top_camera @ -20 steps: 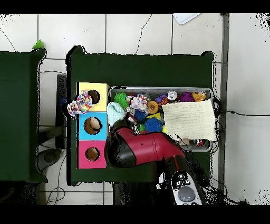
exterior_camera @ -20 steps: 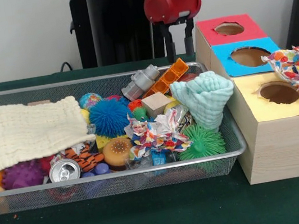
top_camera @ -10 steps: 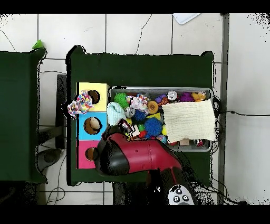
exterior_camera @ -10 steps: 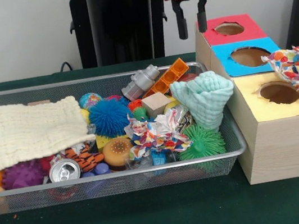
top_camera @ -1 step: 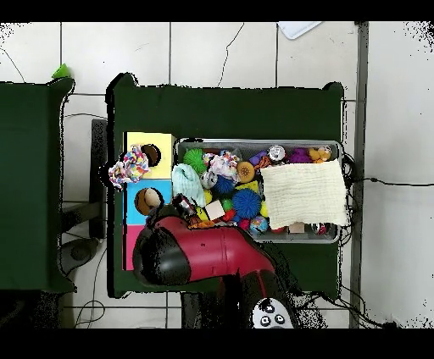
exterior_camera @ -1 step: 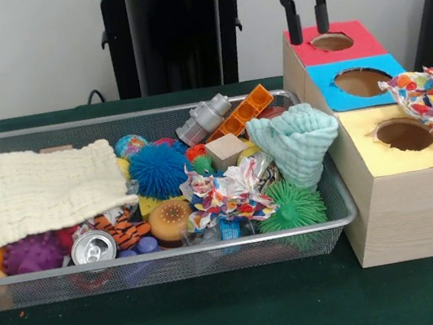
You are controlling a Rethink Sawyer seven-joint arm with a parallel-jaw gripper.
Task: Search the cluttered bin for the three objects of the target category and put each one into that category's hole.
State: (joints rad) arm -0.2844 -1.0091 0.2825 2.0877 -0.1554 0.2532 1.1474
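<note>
Gripper (exterior_camera @ -1 step: pixel 307 13) of the red and black arm (top_camera @ -1 step: pixel 199 254), hanging above the red-topped hole (exterior_camera @ -1 step: pixel 332 42) of the wooden sorting box (exterior_camera @ -1 step: pixel 401 207); its two dark fingers (exterior_camera @ -1 step: pixel 290 17) stand apart with nothing between them, so the end effector is released and empty. From overhead the arm's bulk covers the red section of the box, at about 8 o'clock from the silver wire-mesh bin (exterior_camera @ -1 step: pixel 174 261). The box carries three tops in a row: red, then blue with a round hole (exterior_camera @ -1 step: pixel 362 82), then yellow with a round hole (exterior_camera @ -1 step: pixel 404 135). A crumpled sheet of multicoloured spotted paper (exterior_camera @ -1 step: pixel 430 98) lies on the yellow top, touching the hole's rim at its 2 o'clock side. In the overhead view a pale rounded item shows inside the blue hole; what it is cannot be told.

Bin contents, front view: cream knitted cloth (exterior_camera @ -1 step: pixel 36 191) draped over the 9 o'clock end; mint-green folded cloth (exterior_camera @ -1 step: pixel 295 143) at the 3 o'clock end, just beside the box; green spiky rubber ball (exterior_camera @ -1 step: pixel 292 208) below it; blue spiky ball (exterior_camera @ -1 step: pixel 158 170) near the centre; second crumpled spotted paper (exterior_camera @ -1 step: pixel 226 194) at 5 o'clock from the blue ball; silver drink can (exterior_camera @ -1 step: pixel 93 247) against the near wall; orange plastic brick (exterior_camera @ -1 step: pixel 243 112) and grey plastic bottle (exterior_camera @ -1 step: pixel 205 118) at the far wall; pale wooden cube (exterior_camera @ -1 step: pixel 225 151) between them and the paper.
</note>
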